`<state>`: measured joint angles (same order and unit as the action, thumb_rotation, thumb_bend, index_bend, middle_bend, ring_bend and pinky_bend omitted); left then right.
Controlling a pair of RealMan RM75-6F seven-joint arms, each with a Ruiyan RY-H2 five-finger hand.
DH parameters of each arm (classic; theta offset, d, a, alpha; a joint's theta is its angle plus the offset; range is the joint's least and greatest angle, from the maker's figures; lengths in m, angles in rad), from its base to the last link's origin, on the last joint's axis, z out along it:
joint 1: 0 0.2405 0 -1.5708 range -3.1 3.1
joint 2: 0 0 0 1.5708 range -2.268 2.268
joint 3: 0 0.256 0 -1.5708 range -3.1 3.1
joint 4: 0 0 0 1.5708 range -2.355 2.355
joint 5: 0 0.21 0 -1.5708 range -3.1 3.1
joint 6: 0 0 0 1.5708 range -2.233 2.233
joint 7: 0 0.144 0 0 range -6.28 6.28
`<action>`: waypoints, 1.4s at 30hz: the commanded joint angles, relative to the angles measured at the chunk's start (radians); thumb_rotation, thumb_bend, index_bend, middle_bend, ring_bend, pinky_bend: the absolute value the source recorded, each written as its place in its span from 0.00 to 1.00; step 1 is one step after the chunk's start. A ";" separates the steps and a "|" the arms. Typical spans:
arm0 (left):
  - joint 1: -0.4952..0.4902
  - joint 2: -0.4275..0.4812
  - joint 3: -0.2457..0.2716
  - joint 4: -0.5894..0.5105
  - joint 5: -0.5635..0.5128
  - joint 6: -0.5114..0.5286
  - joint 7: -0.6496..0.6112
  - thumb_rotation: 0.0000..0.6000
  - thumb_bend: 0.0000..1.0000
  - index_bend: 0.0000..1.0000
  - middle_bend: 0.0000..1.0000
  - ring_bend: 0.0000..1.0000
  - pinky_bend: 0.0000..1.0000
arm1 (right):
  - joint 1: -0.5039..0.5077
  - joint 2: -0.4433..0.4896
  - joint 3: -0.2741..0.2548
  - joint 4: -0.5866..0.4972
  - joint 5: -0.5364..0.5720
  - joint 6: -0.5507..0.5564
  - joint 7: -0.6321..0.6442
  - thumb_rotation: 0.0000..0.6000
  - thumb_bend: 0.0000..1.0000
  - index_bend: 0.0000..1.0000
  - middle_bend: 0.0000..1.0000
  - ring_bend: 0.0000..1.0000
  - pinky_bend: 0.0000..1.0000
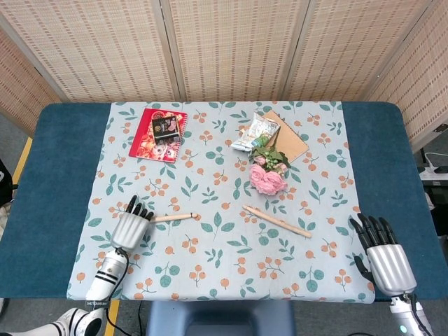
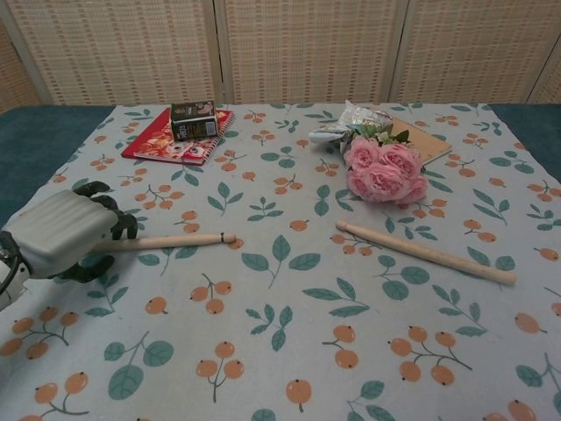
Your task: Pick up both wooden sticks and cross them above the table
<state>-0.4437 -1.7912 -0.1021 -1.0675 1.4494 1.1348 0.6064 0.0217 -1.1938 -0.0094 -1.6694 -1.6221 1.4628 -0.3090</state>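
Note:
Two wooden sticks lie flat on the floral tablecloth. The left stick [image 1: 173,218] [image 2: 171,240] points left to right, and its left end is hidden under my left hand [image 1: 131,227] [image 2: 66,232]. That hand's fingers [image 2: 114,221] reach over the stick's far side while the thumb sits on its near side, with no firm grip showing. The right stick [image 1: 278,221] [image 2: 425,253] lies slanted below the flowers, untouched. My right hand [image 1: 383,259] hovers with fingers spread at the table's front right, well apart from that stick and outside the chest view.
A red notebook [image 1: 159,134] [image 2: 180,136] with a small dark box on it lies at the back left. Pink flowers [image 1: 267,176] [image 2: 384,171], a snack packet [image 1: 255,133] and a brown notebook [image 1: 290,140] sit at the back centre-right.

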 commanded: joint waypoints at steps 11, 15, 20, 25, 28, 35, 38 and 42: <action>-0.029 -0.054 -0.002 0.096 -0.014 0.026 -0.004 1.00 0.45 0.61 0.67 0.39 0.11 | 0.014 -0.020 0.001 0.005 0.034 -0.031 -0.044 1.00 0.32 0.00 0.00 0.00 0.00; -0.028 -0.065 0.009 0.129 0.017 0.073 -0.062 1.00 0.47 0.71 0.77 0.45 0.12 | 0.032 -0.034 0.009 -0.010 0.061 -0.066 -0.101 1.00 0.32 0.00 0.00 0.00 0.00; -0.025 -0.059 0.022 0.142 0.043 0.111 -0.108 1.00 0.51 0.80 0.84 0.48 0.12 | 0.064 -0.058 0.029 -0.050 0.108 -0.115 -0.187 1.00 0.32 0.00 0.00 0.00 0.00; -0.018 -0.034 0.042 0.138 0.091 0.177 -0.184 1.00 0.51 0.81 0.85 0.50 0.12 | 0.109 -0.120 0.074 -0.096 0.233 -0.183 -0.324 1.00 0.32 0.00 0.00 0.00 0.00; -0.010 -0.008 0.055 0.121 0.112 0.203 -0.204 1.00 0.51 0.81 0.85 0.50 0.12 | 0.150 -0.199 0.115 -0.119 0.340 -0.197 -0.482 1.00 0.32 0.00 0.01 0.00 0.00; 0.001 0.041 0.062 0.069 0.121 0.224 -0.207 1.00 0.51 0.81 0.85 0.50 0.12 | 0.258 -0.364 0.179 -0.065 0.544 -0.219 -0.735 1.00 0.32 0.10 0.12 0.00 0.00; 0.009 0.056 0.064 0.057 0.120 0.232 -0.214 1.00 0.51 0.81 0.84 0.50 0.12 | 0.300 -0.425 0.194 -0.004 0.609 -0.231 -0.780 1.00 0.32 0.09 0.18 0.00 0.00; 0.013 0.072 0.062 0.051 0.117 0.233 -0.215 1.00 0.51 0.81 0.84 0.50 0.12 | 0.336 -0.473 0.191 0.047 0.646 -0.241 -0.789 1.00 0.32 0.15 0.22 0.00 0.00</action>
<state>-0.4319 -1.7211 -0.0394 -1.0157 1.5671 1.3679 0.3913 0.3349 -1.6406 0.1753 -1.6487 -0.9942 1.2326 -1.0850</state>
